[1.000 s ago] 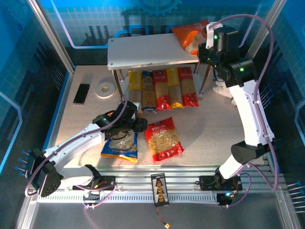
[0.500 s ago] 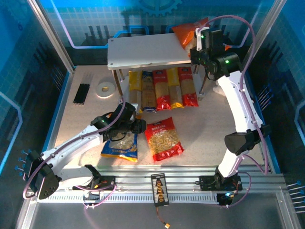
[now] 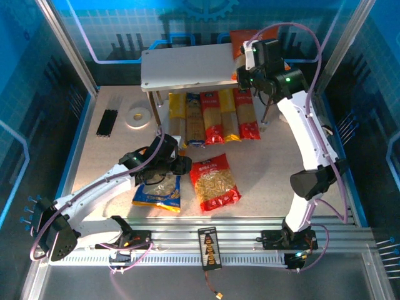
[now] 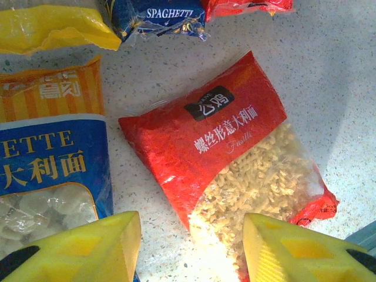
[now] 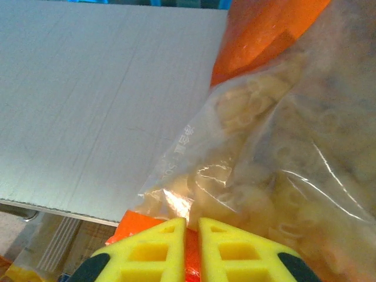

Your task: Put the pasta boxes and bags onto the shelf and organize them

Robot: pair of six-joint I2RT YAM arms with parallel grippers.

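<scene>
Shelf point(image 3: 187, 69): grey top board with rounded corners, at the back centre of the table point(image 3: 275, 169). The top external view takes in the whole board; the right wrist view gives a bare stretch of it and its near edge.
Orange bag point(image 5: 282, 147): over the right rear corner of the top board; resting or lifted, cannot tell. The right wrist view shows its clear window packed with short pasta. In the top external view the arm covers most of it.
Right gripper point(image 5: 192, 249): yellow fingers all but meeting, pinched on the orange bag's lower seam.
Long packs point(image 3: 212, 117): five side by side beneath the top board, near ends poking out in front. From the left they run yellow, blue, red, yellow, red. Whether a lower board carries them, cannot tell. The left wrist view catches the ends of three.
Red bag point(image 4: 223, 153): flat on the table in front of the packs.
Blue-yellow bag point(image 4: 47, 170): flat on the table just left of the red bag, with a strip of table between them.
Left gripper point(image 4: 191, 249): jaws well apart with nothing between them, one finger above each bag.
Black sticks point(image 3: 107, 122), white roll point(image 3: 137, 115): on the table left of the shelf.
</scene>
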